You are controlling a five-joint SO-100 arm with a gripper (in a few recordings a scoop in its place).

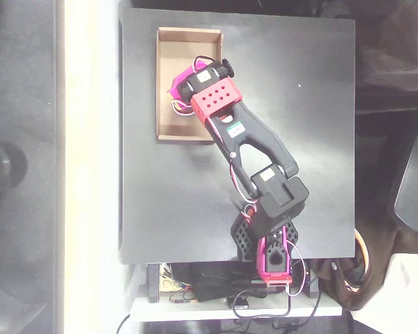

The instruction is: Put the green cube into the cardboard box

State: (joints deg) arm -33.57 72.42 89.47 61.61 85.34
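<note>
One pink plastic hand (182,89) (grip unclear) above the shallow rectangular cardboard box (168,122).

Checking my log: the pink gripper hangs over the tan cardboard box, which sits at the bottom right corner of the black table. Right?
Not quite. In the overhead view the tan cardboard box sits at the top left corner of the black table, not the bottom right. The pink gripper does hang over it.

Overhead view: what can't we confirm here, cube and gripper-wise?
- Green cube: not made out; the arm's wrist covers the middle of the cardboard box.
- Gripper: the pink jaws sit under the wrist, so open, shut or holding anything cannot be told.
- Box's right wall and part of its floor: hidden by the arm.
- Cables below the table: too small and blurred to trace.
</note>
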